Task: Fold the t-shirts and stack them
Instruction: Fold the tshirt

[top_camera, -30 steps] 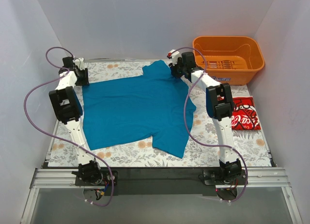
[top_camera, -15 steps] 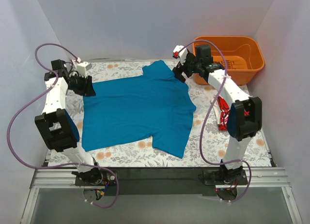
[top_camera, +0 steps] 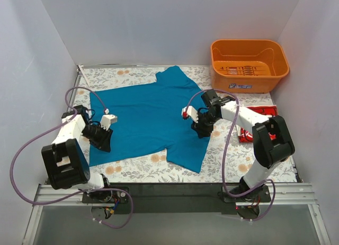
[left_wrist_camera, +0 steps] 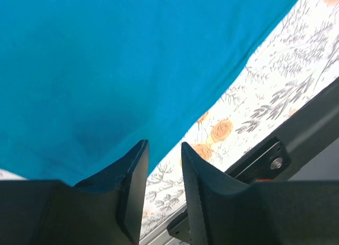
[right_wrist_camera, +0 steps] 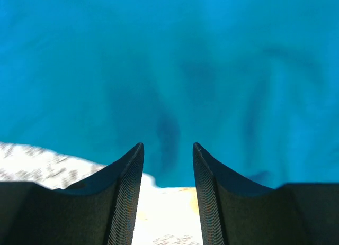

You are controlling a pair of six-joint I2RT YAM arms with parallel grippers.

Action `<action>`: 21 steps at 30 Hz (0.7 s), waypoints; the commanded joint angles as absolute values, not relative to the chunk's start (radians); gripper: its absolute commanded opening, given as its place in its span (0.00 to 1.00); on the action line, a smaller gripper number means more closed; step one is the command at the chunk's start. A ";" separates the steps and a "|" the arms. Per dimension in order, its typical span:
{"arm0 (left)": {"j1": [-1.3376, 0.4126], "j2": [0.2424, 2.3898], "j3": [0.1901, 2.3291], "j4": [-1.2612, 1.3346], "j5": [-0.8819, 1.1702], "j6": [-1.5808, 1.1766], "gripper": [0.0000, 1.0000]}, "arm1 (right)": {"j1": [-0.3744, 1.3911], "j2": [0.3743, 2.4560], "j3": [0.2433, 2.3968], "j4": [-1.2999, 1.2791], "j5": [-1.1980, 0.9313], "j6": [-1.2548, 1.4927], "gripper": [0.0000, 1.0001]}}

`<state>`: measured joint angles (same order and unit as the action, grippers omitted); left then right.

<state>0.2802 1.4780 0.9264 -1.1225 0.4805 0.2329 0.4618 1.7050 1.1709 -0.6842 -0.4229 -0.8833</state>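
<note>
Left wrist, t-shirt [left_wrist_camera: 132, 60] hem seemingly beneath claw [left_wrist_camera: 164, 145]

Matt teal cloth shirt [top_camera: 148, 115]; glossy orange plastic basket [top_camera: 249, 64].

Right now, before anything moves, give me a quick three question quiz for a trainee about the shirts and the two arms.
1. True or false: the teal t-shirt lies spread open on the table, not yet folded.
2. Where is the red t-shirt? A, inside the orange basket; B, on the table beside the right arm; C, stacked on the teal t-shirt.
3. Fill in: the left fingers and the right fingers are both ___ (open or shut).
Key: 1 true; 2 B; 3 open.
</note>
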 commanded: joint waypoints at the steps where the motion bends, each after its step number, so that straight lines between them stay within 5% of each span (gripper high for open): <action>1: 0.279 1.362 0.873 -1.118 0.428 0.345 0.31 | 0.515 1.583 1.108 -0.718 -0.420 -0.926 0.49; 21: 0.279 1.267 0.798 -1.149 0.388 0.322 0.42 | 0.623 1.508 0.825 -0.549 -0.267 -0.945 0.61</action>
<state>0.2802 1.3094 0.7967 -1.1683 0.3950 0.3321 0.6117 1.5200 0.8410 -0.6258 -0.2951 -0.9424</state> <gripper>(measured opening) 0.418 0.606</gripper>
